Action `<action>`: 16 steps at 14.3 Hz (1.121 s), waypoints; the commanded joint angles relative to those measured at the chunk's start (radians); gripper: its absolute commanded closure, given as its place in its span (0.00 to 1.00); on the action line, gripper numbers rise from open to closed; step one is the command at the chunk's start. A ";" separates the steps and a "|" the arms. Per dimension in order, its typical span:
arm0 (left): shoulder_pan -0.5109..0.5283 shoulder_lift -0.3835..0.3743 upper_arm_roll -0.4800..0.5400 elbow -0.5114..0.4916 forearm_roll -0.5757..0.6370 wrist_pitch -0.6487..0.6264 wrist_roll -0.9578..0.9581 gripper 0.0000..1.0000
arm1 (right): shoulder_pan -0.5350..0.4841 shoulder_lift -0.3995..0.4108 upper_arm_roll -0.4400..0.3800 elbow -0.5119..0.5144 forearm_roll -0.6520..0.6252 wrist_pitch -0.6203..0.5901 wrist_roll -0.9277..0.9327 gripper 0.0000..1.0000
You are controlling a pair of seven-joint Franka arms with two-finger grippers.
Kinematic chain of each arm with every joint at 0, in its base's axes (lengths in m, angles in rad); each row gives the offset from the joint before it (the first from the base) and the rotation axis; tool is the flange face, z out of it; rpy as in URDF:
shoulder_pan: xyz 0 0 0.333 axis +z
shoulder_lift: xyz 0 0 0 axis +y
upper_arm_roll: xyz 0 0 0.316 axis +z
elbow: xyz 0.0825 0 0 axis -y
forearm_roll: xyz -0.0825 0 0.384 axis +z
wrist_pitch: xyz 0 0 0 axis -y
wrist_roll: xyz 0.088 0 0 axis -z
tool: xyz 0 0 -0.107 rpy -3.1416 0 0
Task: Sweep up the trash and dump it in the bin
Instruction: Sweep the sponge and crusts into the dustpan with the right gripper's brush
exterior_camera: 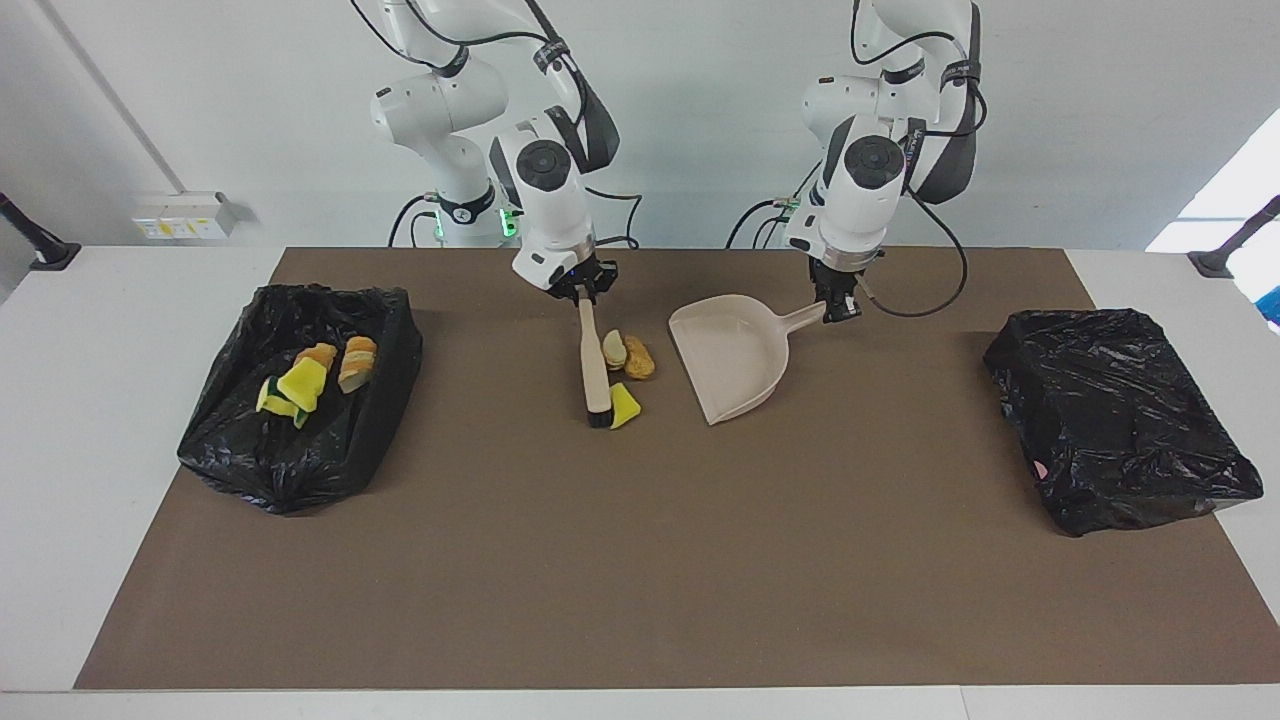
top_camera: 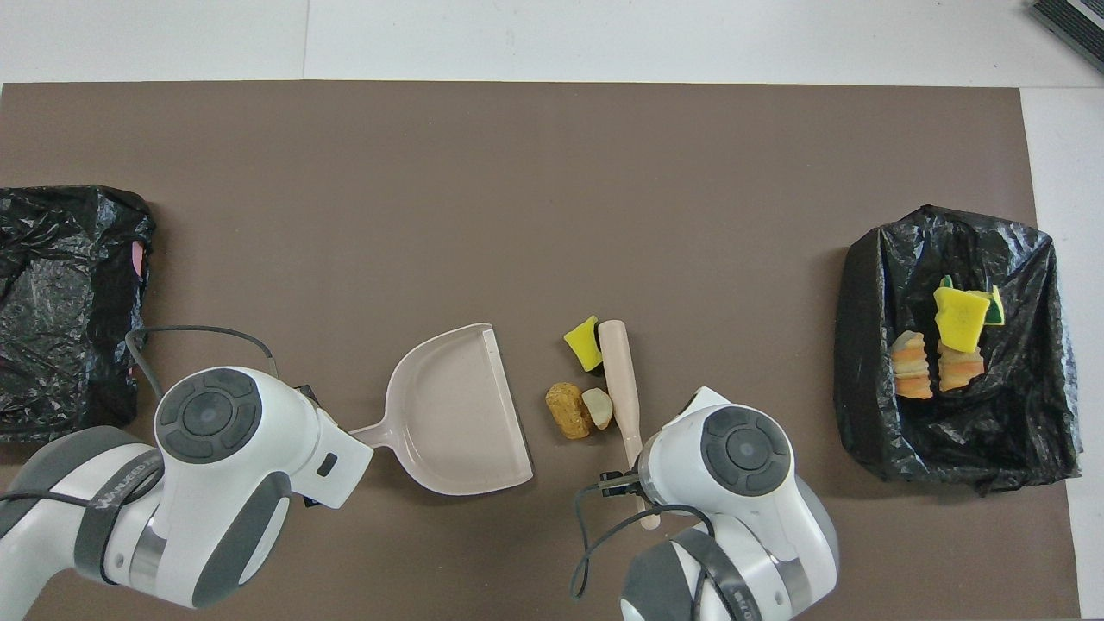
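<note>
Trash (exterior_camera: 627, 375), three loose scraps, sits mid-table toward the robots' edge, bunched between brush (exterior_camera: 594, 366) and dustpan (exterior_camera: 733, 358). Right gripper (exterior_camera: 583, 291) has its fingers clamped on the brush handle; left gripper (exterior_camera: 836, 308) grips the dustpan handle. Brush lies lengthwise away from the robots, bristles outermost, against the yellow chunk (top_camera: 584, 342). Risk: that chunk slips around the bristle end, or scraps jam at the pan's lip if it's tilted.

brown mat (exterior_camera: 640, 560) holds bags (exterior_camera: 300, 400), scraps (exterior_camera: 638, 358), dustpan (exterior_camera: 730, 355).
</note>
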 commanded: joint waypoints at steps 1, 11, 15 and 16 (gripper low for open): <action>-0.017 -0.024 0.009 -0.032 0.016 0.031 -0.002 1.00 | 0.065 0.059 0.001 0.070 0.024 0.015 0.017 1.00; -0.017 -0.019 0.009 -0.032 0.016 0.069 -0.002 1.00 | 0.205 0.123 0.002 0.221 0.412 0.042 -0.025 1.00; 0.009 -0.011 0.011 -0.027 0.015 0.081 -0.006 1.00 | 0.132 0.050 -0.013 0.235 0.359 -0.147 -0.028 1.00; 0.027 -0.011 0.011 -0.019 0.015 0.081 -0.006 1.00 | 0.100 0.026 -0.011 0.241 0.311 -0.188 -0.030 1.00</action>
